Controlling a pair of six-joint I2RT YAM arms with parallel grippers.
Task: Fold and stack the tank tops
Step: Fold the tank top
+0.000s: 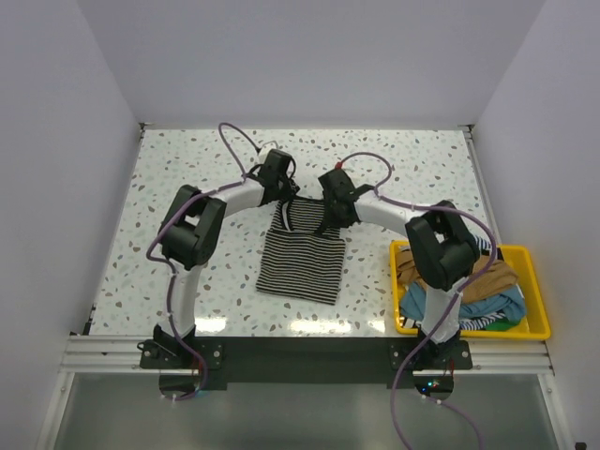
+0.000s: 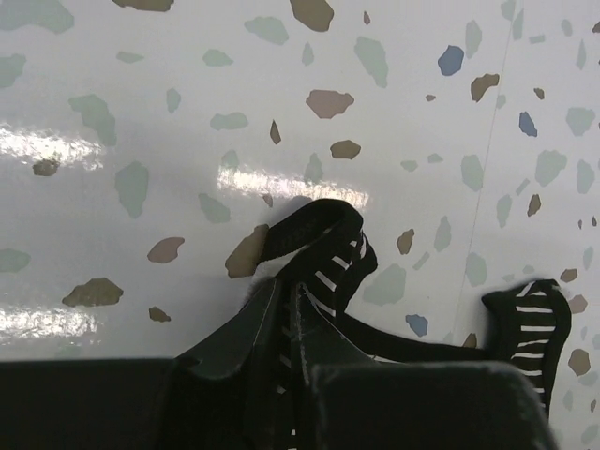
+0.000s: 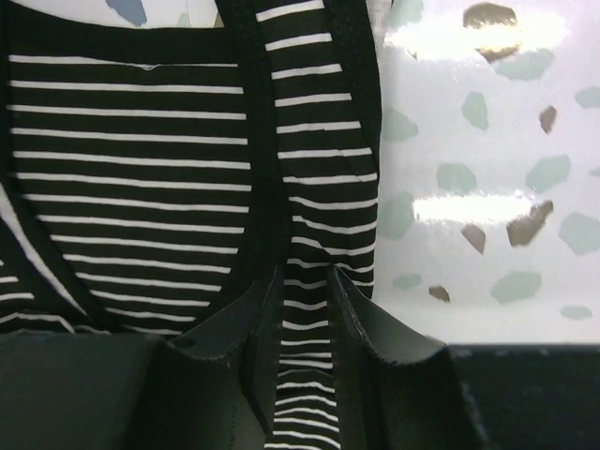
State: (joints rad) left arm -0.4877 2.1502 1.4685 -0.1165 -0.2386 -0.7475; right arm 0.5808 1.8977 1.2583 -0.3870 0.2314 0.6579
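The black-and-white striped tank top (image 1: 300,264) lies on the speckled table, hem toward the arms. My left gripper (image 1: 279,194) is at its far left shoulder. In the left wrist view the gripper (image 2: 291,292) is shut on the dark-trimmed strap (image 2: 319,230), which bunches up beyond the fingertips. The other strap (image 2: 536,323) shows at the right. My right gripper (image 1: 331,217) is at the far right shoulder. In the right wrist view the gripper (image 3: 305,278) is shut on the right strap of the striped top (image 3: 131,169).
A yellow bin (image 1: 536,281) stands at the near right of the table, beside the right arm's base. It holds a tan-brown top (image 1: 494,277), a teal one (image 1: 469,307) and other crumpled cloth. White walls close in the table on three sides.
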